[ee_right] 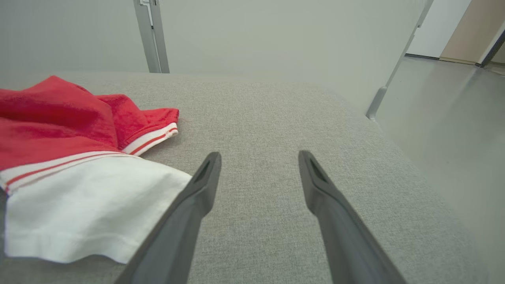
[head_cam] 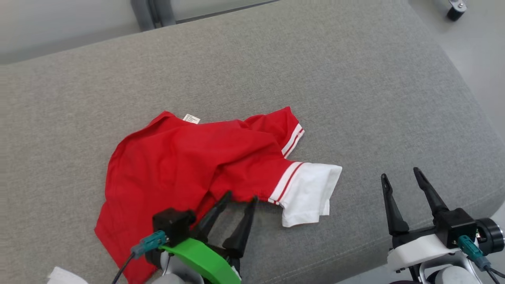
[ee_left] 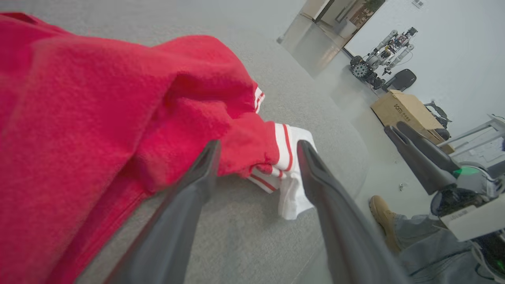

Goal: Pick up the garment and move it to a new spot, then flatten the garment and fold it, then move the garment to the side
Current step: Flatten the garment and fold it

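Your left gripper [head_cam: 241, 198], at bottom centre of the head view, points up with its fingers spread wide and grips nothing. Its tips are at the edge of the red shirt [head_cam: 177, 157], which lies crumpled at centre left on the grey cushion [head_cam: 355, 79]. Your right gripper [head_cam: 400, 174], at lower right, is also wide open and empty.

Robotics lab: second robot [ee_left: 379, 55], carton [ee_left: 406, 112]

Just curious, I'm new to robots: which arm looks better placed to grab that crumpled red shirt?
Probably the left: the left gripper stands open at the near edge of the shirt; the right gripper hovers over bare cushion.
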You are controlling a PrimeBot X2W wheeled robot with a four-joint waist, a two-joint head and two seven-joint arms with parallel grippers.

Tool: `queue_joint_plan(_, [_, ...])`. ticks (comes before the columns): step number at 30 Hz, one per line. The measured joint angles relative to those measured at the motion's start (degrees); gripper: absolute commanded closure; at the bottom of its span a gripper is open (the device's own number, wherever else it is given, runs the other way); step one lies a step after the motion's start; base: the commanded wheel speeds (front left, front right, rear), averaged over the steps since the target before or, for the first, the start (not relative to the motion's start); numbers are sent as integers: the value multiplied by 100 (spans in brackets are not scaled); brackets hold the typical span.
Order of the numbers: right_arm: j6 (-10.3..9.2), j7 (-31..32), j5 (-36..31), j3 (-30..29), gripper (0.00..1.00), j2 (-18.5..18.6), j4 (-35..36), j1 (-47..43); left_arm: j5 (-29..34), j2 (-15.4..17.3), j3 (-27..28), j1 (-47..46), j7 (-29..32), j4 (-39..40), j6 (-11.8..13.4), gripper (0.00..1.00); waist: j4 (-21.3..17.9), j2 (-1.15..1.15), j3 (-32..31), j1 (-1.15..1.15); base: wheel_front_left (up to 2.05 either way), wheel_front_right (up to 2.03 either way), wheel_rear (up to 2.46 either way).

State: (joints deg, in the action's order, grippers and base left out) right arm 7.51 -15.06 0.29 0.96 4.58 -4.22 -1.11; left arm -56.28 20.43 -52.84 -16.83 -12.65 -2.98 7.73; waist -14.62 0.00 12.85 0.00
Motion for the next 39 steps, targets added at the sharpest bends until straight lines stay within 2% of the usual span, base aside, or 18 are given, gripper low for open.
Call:
queue_joint_plan(4, [0,0,-19,-142,0,140,202,-53,414,178,360,280,-204,287,342,0,215,0,-208,0,0,0,0])
queue_joint_plan(8, [0,0,-19,-244,0,242,327,-143,1082,376,1015,648,-232,409,655,0,449,0,-416,0,0,0,0])
queue_joint_plan(15, [0,0,-13,-324,0,371,328,-370,2106,181,2485,1671,-240,595,724,0,845,0,-786,0,0,0,0])
queue_joint_plan(20, [0,0,-11,-363,0,400,214,-536,2622,-182,3365,2302,-240,552,400,0,1074,0,-1041,0,0,0,0])
queue_joint_plan(27, [0,0,-4,-338,0,363,-114,-692,3222,-683,4275,2785,-248,12,-275,0,1326,0,-1321,-1,0,0,0])
queue_joint_plan(34, [0,0,-4,-398,0,327,-399,-714,3751,-1173,5253,3064,-248,-350,-782,0,1420,0,-1531,-1,0,0,0])
queue_joint_plan(39, [0,0,-7,-501,0,282,-439,-758,4054,-1436,5695,3124,-248,-456,-1122,0,1437,0,-1569,-1,0,0,0])
